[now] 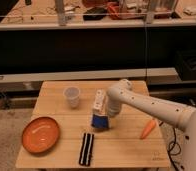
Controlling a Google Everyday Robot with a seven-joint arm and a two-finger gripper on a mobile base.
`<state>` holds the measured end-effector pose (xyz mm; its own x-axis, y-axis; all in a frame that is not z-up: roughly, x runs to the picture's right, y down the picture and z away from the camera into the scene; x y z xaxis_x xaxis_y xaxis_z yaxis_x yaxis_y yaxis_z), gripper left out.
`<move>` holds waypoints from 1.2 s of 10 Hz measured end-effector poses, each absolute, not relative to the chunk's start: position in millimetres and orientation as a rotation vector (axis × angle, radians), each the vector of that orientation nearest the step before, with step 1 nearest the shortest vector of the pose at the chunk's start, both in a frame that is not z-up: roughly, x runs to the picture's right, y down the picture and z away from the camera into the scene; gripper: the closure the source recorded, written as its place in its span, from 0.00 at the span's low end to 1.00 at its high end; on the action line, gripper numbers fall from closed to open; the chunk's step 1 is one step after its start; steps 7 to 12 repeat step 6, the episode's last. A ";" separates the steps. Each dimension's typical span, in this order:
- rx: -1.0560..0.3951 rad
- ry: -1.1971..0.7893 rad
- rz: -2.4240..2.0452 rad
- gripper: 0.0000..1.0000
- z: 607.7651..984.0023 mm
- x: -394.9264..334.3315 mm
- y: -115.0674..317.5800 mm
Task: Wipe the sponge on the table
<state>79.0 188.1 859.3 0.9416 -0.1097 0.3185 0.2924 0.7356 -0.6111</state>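
Other things share the light-wood table [126,150] with the sponge. Leftmost is an orange plate [40,135], then a clear plastic cup [71,96] and a black two-bar block [86,148]. Just right of these the gripper [99,114] points down, clamped on the dark-blue sponge [100,122] at the boards. A carrot [147,128] lies far right. A wide leftward stroke could shove the block or topple the cup, and a rightward one could roll the carrot off.

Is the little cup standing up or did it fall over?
Standing up. The cup sits on its base on the table, round rim facing up. The gripper is at the sponge, apart from the cup.
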 end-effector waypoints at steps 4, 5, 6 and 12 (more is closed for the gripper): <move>-0.715 -0.274 -0.247 0.97 867.5 69.4 175.2; -0.718 -0.275 -0.253 0.97 867.0 71.1 175.3; -0.725 -0.272 -0.259 0.97 866.4 72.1 176.0; -0.725 -0.272 -0.259 0.97 866.4 72.1 176.0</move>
